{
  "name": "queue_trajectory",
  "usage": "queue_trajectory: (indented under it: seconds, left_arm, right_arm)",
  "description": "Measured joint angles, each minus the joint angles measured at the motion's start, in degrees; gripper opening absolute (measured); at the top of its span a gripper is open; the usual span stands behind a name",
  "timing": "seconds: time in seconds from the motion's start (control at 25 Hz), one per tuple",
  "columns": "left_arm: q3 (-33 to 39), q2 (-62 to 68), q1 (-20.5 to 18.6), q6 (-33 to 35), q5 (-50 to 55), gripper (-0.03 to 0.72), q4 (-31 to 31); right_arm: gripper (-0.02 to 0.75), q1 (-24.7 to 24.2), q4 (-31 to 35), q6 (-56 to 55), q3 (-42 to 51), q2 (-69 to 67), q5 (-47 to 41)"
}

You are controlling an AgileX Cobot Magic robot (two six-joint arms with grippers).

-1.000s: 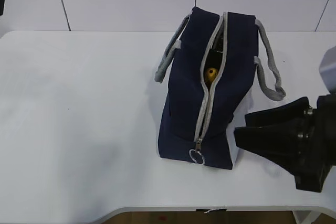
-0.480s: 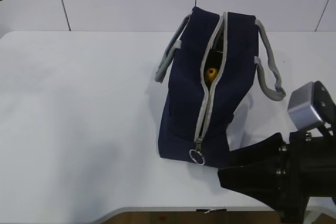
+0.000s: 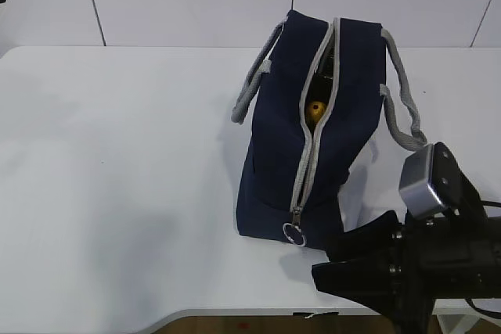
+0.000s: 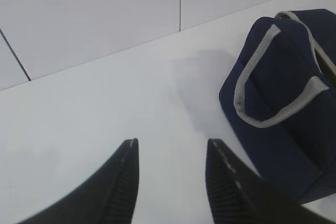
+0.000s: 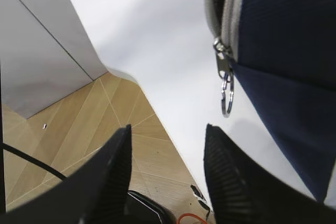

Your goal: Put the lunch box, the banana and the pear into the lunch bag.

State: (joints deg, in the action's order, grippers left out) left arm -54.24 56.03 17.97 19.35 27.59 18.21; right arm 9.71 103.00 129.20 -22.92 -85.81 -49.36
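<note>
Boxy navy-blue fabric lunch bag (image 3: 313,146) on white counter (image 3: 117,177), zipper part-open (something golden-yellow visible inside); right pincer (image 5: 167,169) agape, empty, near ring pull (image 5: 226,95); left pincer (image 4: 170,174) agape, empty.

Lunch bag (image 3: 313,138) stands right of centre on surface (image 3: 117,177); pear (image 3: 315,109) inside its gap. Right tool (image 3: 333,260) near front-right corner, beside ring pull (image 3: 293,234).

Table (image 3: 117,193): wide bare surface left of the lunch bag (image 3: 274,154), open to passage. Lunch bag: stands right of centre, blocking that part. Top slit: narrow, half unzipped, yellow fruit (image 3: 315,109) inside. Handles (image 3: 252,87): droop on both sides. Right gripper (image 3: 333,260): crowds the near right corner, beside the zipper ring (image 3: 293,233).
</note>
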Motion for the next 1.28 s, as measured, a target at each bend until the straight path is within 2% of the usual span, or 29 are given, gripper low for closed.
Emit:
queue_trajectory:
  seconds: [0.4, 1.28]
  left_arm:
    - [0.0, 0.0, 0.0, 0.0, 0.0, 0.309, -1.57]
    - [0.0, 0.0, 0.0, 0.0, 0.0, 0.303, -1.94]
  right_arm:
    - [0.368, 0.0, 0.23, 5.94, -2.1, -4.88, -1.18]
    - [0.323, 0.0, 0.45, 8.6, -6.83, -9.23, -0.34]
